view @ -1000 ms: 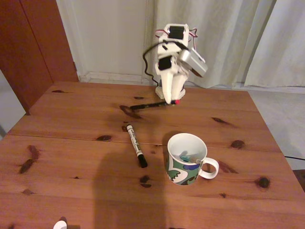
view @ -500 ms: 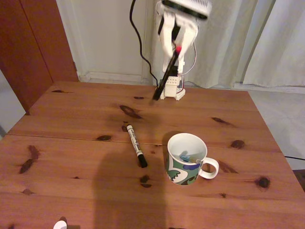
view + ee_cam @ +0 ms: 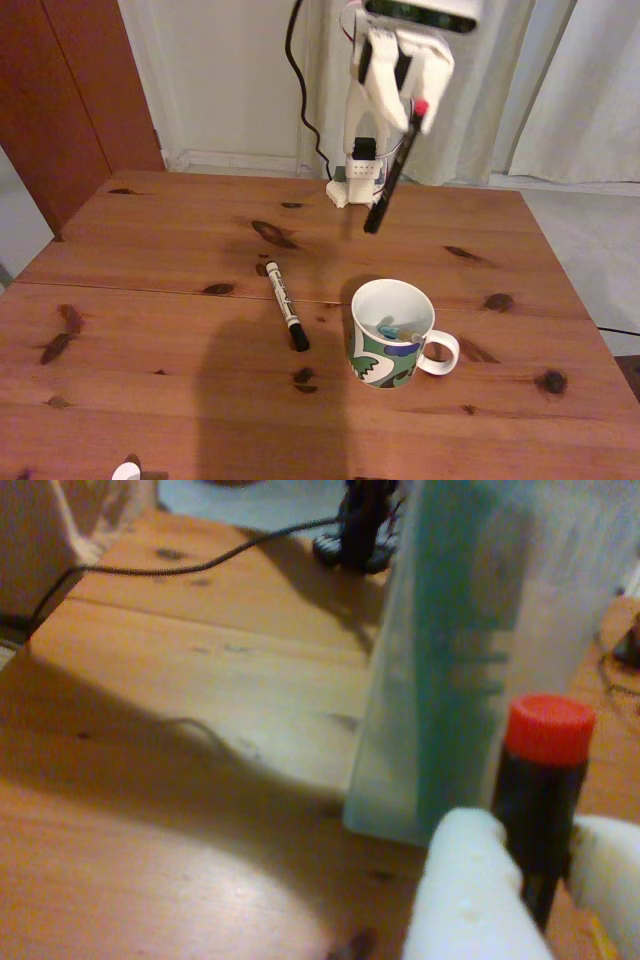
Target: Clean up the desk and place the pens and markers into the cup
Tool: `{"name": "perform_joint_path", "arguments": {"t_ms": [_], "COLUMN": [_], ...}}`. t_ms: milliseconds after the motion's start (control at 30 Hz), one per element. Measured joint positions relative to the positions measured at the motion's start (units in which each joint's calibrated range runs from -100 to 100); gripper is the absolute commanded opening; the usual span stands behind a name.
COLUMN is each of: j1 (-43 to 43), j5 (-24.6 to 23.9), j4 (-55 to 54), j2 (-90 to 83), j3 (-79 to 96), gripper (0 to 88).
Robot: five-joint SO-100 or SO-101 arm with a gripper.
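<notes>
White ceramic patterned cup [image 3: 392, 332] stands on the reddish-brown wooden counter [image 3: 150, 300], a white black-capped marker [image 3: 286, 305] just left of it; beyond and above the cup, the gripper [image 3: 410, 105] clamps a thin black red-ended pen [image 3: 393, 172], hanging steeply tip-down.

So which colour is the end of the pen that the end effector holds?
Red; the pen shows it best in the wrist view.

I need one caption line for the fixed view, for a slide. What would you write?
Gripper holds the black pen with red end in the air above the desk, behind the cup; white marker lies left of it.
</notes>
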Motion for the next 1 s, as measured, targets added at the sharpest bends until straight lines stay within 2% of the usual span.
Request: {"name": "perform_joint_path", "arguments": {"t_ms": [300,1000], "j1": [-1.1,-4.3], "j5": [-0.2,-0.1], "j4": [-8.0,-31.5], "j2": [6.9,7.5], "j3": [1.2,26.3], "gripper": [0.8,0.8]}}
